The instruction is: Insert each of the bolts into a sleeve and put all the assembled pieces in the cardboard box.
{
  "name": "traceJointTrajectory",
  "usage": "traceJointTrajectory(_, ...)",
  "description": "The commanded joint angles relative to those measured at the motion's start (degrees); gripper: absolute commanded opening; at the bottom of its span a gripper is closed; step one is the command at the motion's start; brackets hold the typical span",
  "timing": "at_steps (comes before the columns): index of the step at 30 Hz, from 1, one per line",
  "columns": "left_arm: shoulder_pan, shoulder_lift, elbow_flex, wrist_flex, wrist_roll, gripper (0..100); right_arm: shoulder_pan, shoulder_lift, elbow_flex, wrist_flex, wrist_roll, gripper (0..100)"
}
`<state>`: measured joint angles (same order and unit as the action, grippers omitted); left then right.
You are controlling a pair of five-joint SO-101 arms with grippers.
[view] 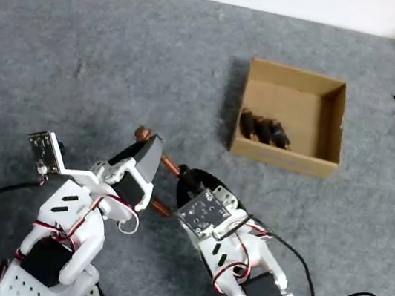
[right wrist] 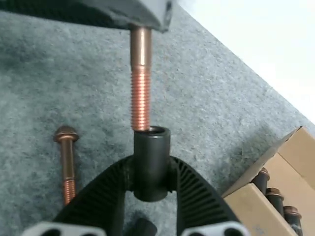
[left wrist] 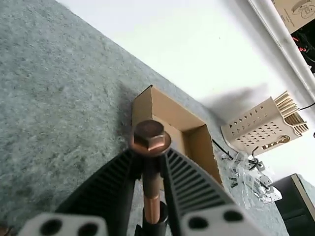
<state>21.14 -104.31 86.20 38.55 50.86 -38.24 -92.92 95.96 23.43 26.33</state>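
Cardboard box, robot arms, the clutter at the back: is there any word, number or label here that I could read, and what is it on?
No text here can be read.
cardboard box: faint bluish print on its front wall, too blurred to read.
beige basket: a small gold mark on its side, too small to read.
carton at the wall: dark printed shapes, cut off by the picture's edge, not readable.
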Motion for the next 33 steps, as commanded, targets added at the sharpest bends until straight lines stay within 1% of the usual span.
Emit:
traceJointTrajectory(1, 1.98, -0.13, -0.40, 0.00, 0.09, 0, -0.57, -0.84, 7.08, -1.63, 0.35, 0.5)
traceJointTrajectory(6, 1.45, -0.13, -0.31, -0.09, 0.26, 0, -4.70, -1.27, 7.25, 1.89, 0.70, 0.5)
traceJointTrajectory(12, -0.48, -0.13, 1.71, 0.09, 0.18, 0, -2.07, -1.27, 7.16, 0.57, 0.62, 0.5)
traceJointTrajectory(17, 4.62, -0.04, 4.88, 0.09, -0.44, 0, -1.63, -1.36, 7.08, 0.57, 0.53, 0.5)
traceJointTrajectory(19, 6.11, -0.04, 5.49, 0.00, -4.13, 0, -1.63, -1.36, 7.08, 0.57, 0.53, 0.5)
traceJointTrajectory(22, 6.11, -0.04, 5.67, 0.00, -6.51, 0, -1.63, -1.36, 7.08, 0.57, 0.62, 0.5)
traceJointTrajectory(26, 5.93, -0.04, 5.67, 0.18, -6.51, 1, -1.54, -1.36, 7.08, 0.57, 0.62, 0.5)
traceJointTrajectory(28, 4.44, -0.04, 5.67, 0.18, -6.42, 5, -1.54, -1.36, 7.08, 0.57, 0.62, 0.5)
traceJointTrajectory(30, 3.21, -0.04, 5.85, 0.18, -6.33, 17, -1.54, -1.36, 7.08, 0.57, 0.62, 0.5)
traceJointTrajectory(33, 3.47, -0.04, 7.69, 0.18, -6.68, 35, -1.54, -1.36, 7.08, 0.57, 0.62, 0.5)
